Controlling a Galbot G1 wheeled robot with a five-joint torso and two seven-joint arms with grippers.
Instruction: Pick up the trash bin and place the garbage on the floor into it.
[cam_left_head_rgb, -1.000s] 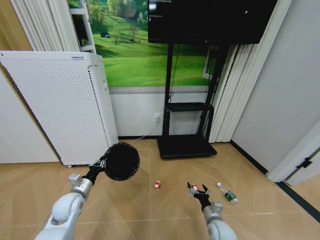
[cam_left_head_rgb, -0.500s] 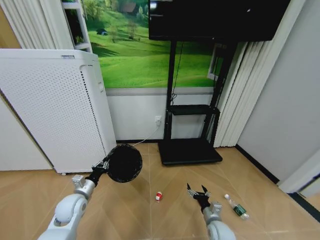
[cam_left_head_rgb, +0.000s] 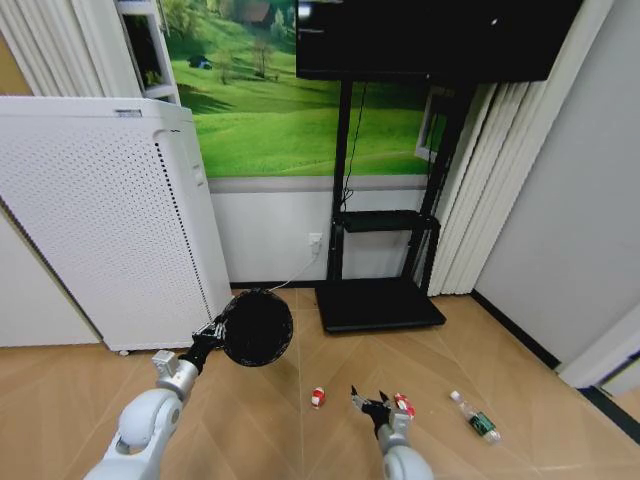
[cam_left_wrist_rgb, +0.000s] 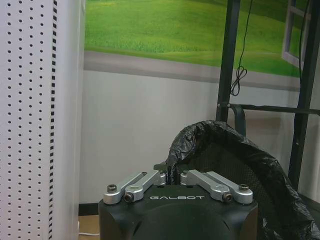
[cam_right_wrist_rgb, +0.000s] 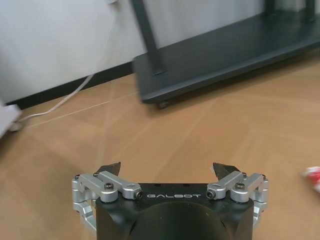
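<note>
Legible text, left wrist view: "GALBOT" in light capitals on the black housing of the left gripper (cam_left_wrist_rgb: 172, 176), between the two metal finger linkages.

Legible text, right wrist view: "GALBOT" again, same lettering, on the black housing of the right gripper (cam_right_wrist_rgb: 169, 172), centred between the linkages.

Head view: the white perforated appliance (cam_left_head_rgb: 100, 210) carries a small dark mark on its top edge; too small to read. The clear plastic bottle (cam_left_head_rgb: 476, 417) on the floor has a green label; any print on it cannot be made out. Red-and-white litter pieces: markings not readable.
</note>
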